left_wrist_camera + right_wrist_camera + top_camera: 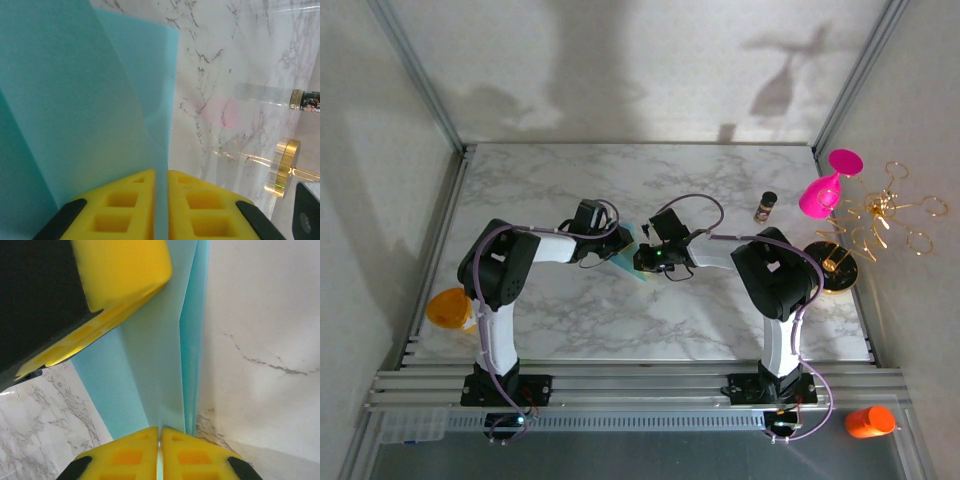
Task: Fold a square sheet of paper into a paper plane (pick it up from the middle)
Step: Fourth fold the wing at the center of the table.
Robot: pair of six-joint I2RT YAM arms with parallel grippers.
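Your left gripper (pixel 161 197) is at the folded teal-blue paper (pixel 75 100) with its yellow fingers (pixel 125 205) slightly apart, bottom middle of the frame. Your right gripper (pixel 160 452) is slightly open at it too.

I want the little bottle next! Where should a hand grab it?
The bottle stands upright on the table, so probably grip its straight body, below the dark cap, closing from the side. Come from its left, away from the pink goblet on its right.
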